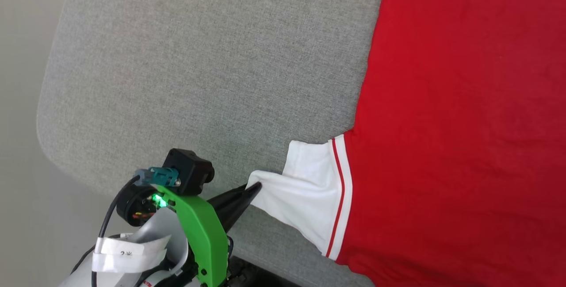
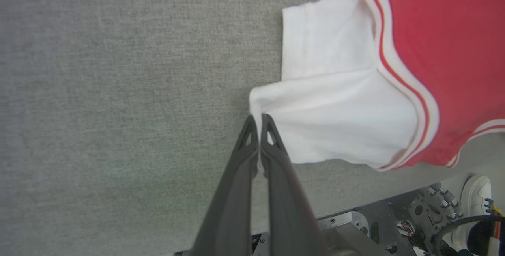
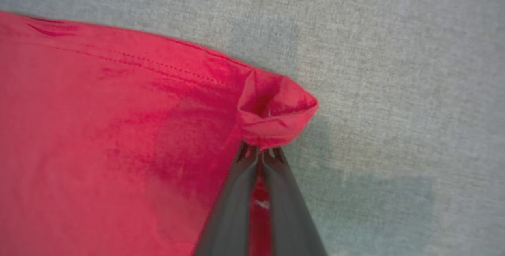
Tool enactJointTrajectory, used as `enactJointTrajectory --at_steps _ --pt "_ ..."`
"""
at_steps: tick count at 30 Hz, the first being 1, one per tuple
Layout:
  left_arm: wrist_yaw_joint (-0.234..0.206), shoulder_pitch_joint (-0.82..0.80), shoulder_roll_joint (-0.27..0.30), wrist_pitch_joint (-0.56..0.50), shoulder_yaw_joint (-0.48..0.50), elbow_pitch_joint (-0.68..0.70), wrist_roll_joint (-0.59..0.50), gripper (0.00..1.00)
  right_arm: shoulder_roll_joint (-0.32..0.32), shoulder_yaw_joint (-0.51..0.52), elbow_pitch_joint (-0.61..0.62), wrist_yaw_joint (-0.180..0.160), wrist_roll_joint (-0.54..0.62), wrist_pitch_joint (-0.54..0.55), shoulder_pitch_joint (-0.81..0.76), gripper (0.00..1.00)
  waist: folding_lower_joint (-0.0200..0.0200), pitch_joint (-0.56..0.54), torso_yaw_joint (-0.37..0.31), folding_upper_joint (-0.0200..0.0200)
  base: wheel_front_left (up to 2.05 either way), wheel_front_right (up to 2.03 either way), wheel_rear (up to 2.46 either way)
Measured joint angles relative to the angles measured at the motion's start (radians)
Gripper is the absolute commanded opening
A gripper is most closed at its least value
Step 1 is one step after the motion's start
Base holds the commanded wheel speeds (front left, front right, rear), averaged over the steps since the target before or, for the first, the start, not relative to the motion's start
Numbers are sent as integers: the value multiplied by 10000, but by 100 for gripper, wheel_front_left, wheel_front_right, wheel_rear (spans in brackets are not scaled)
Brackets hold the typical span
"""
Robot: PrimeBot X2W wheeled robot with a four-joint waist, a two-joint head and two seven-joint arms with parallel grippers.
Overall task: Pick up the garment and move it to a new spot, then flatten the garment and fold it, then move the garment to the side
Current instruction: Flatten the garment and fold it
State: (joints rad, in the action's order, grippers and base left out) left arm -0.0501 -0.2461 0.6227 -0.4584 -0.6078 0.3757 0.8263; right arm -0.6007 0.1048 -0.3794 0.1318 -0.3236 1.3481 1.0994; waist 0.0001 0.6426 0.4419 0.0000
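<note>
Here's my left gripper (image 1: 255, 187), coming in from the lower left of the head view. The forearm is low, the green bracket (image 1: 201, 229) rides on top, and the two dark fingers slant up and to the right. They're pressed together, tips all but touching, with the corner of the white sleeve (image 1: 309, 189) nipped between them. In the left wrist view a sliver of white cloth shows in the slit between the fingers. The sleeve is drawn out to a point toward the tips, and its other flap lies flat above.

The garment (image 1: 464, 123), red, spreads across the right half of the head view, flat on the grey fabric surface (image 1: 199, 57). Red-white striped trim runs where sleeve meets body.

In the right wrist view, my right gripper (image 3: 258, 151) rises from the bottom centre, fingers clamped tight on a hem corner of the red cloth. The fabric bunches into a small rolled fold just above the tips. At the lower right of the left wrist view, a white shoe (image 2: 477, 193) sits past the surface's edge.
</note>
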Motion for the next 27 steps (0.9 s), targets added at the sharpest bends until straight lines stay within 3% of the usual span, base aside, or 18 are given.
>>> enactJointTrajectory --at_steps 13,27 --pt "-422 77 77 -104 79 -104 77 0 504 823 445 0 -520 -721 -2760 0 -1 -1314 -707 0 0 0 0" --pt "-934 1011 171 -75 236 -426 339 0 1300 1398 1753 0 -1358 -1118 -6550 0 -1 -3179 -1830 0 0 0 0"
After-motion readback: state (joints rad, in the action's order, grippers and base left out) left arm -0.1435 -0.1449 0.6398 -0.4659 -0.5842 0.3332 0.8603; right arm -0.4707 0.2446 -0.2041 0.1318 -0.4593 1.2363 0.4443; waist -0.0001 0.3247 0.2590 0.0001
